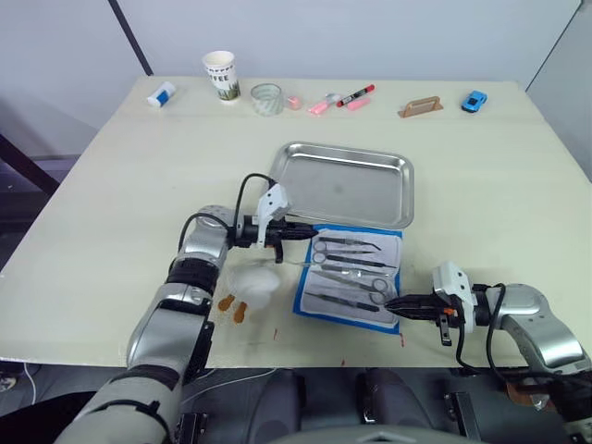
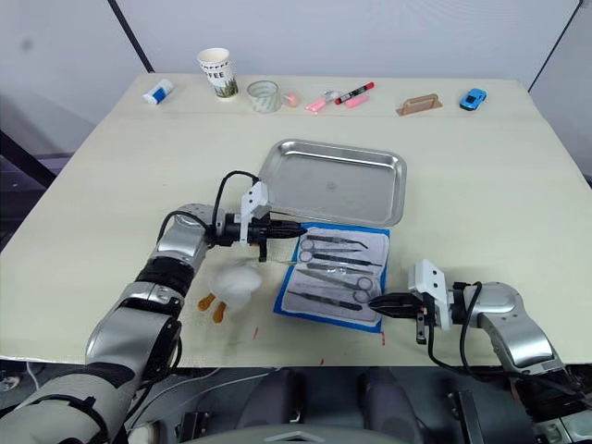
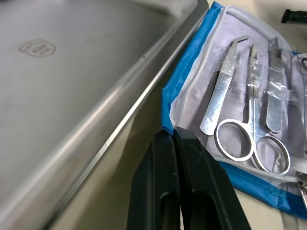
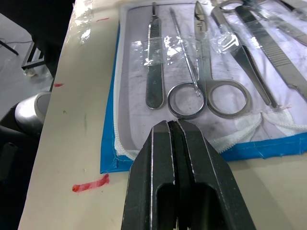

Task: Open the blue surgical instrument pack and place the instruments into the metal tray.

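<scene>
The blue surgical instrument pack (image 1: 302, 303) lies opened flat on the table, just in front of the metal tray (image 1: 342, 185), which is empty. Several silver instruments (image 1: 351, 273), scissors (image 3: 249, 139) and forceps among them, rest on its pale lining under clear plastic. My left gripper (image 1: 310, 236) is shut, its tips (image 3: 171, 133) pinching the pack's blue corner beside the tray rim. My right gripper (image 1: 388, 303) is shut too; its tips (image 4: 172, 123) sit over the pack's opposite edge, close to the scissor rings (image 4: 192, 98), holding nothing I can see.
A soft-looking white object with two orange-brown foot-like parts lies left of the pack. Along the far edge stand a paper cup (image 1: 220, 74), a clear roll (image 1: 266, 98), a red-capped marker (image 1: 356, 94), a wooden block (image 1: 420, 107) and a blue toy car (image 1: 474, 100).
</scene>
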Action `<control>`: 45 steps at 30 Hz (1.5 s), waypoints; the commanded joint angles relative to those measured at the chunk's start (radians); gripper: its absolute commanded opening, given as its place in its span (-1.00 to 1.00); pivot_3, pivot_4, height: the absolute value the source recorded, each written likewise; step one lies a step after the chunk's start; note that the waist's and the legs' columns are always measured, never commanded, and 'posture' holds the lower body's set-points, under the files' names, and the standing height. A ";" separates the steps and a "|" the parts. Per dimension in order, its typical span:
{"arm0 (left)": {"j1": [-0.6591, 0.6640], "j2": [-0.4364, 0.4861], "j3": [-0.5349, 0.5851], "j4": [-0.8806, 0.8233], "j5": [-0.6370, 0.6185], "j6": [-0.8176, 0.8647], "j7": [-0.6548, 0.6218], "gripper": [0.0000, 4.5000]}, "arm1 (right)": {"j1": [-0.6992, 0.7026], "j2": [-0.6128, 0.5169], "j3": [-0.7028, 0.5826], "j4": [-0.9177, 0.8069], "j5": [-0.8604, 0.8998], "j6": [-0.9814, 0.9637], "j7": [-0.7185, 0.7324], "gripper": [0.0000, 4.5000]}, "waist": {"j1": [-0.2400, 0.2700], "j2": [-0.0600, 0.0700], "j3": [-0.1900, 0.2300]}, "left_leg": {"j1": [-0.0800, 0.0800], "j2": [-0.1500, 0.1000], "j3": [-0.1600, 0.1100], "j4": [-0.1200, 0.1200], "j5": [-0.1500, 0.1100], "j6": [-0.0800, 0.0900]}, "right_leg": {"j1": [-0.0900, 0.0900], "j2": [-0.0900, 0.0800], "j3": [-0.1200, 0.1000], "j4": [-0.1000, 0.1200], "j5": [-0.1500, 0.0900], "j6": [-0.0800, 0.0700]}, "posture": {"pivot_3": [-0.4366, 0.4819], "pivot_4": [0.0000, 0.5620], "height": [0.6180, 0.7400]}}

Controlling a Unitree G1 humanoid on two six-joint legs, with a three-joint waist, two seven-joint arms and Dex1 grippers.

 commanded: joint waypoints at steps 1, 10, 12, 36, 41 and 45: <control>0.032 0.029 0.013 -0.072 -0.011 0.064 0.009 -1.00 | 0.005 -0.013 0.001 0.025 -0.027 -0.004 -0.007 -0.97 | 0.001 0.000 0.000 | 0.000 0.000 0.000 0.000 0.000 0.000 | 0.000 0.000 0.000 0.000 0.000 0.000 | -0.05 -0.47 0.76; 0.064 0.031 0.003 -0.125 -0.019 0.098 0.047 -1.00 | -0.004 -0.021 0.000 0.027 -0.024 -0.005 0.002 -0.97 | 0.002 0.000 0.000 | 0.000 0.000 0.000 0.000 0.000 0.000 | 0.000 0.000 0.000 0.000 0.000 0.000 | -0.05 -0.47 0.76; 0.058 0.026 0.004 -0.109 -0.017 0.096 0.060 -1.00 | -0.003 -0.020 0.000 0.026 -0.024 -0.004 0.001 -0.97 | 0.003 0.000 0.000 | 0.000 0.000 0.000 0.000 0.000 0.000 | 0.000 0.000 0.000 0.000 0.000 0.000 | -0.05 -0.47 0.76; 0.072 0.053 0.042 -0.099 -0.064 -0.021 0.005 1.00 | 0.011 -0.028 -0.043 -0.081 0.075 0.061 0.022 -0.49 | 0.004 0.000 0.000 | 0.000 0.000 0.000 0.000 0.000 0.000 | 0.000 0.000 0.000 0.000 0.000 0.000 | -0.05 -0.47 0.76; 0.074 0.066 0.063 -0.125 -0.082 -0.020 -0.006 1.00 | 0.036 -0.039 -0.079 -0.104 0.084 0.007 0.026 0.57 | 0.004 0.000 0.000 | -0.001 0.000 0.000 0.000 0.000 0.000 | 0.000 0.000 0.000 0.000 0.000 0.000 | -0.05 -0.47 0.76; 0.086 0.087 0.083 -0.161 -0.115 -0.025 -0.038 1.00 | 0.061 -0.058 -0.111 -0.128 0.102 -0.004 0.035 0.92 | 0.004 0.000 0.000 | -0.001 0.000 0.000 0.000 0.000 0.000 | 0.000 -0.001 0.000 0.000 0.000 0.000 | -0.05 -0.47 0.76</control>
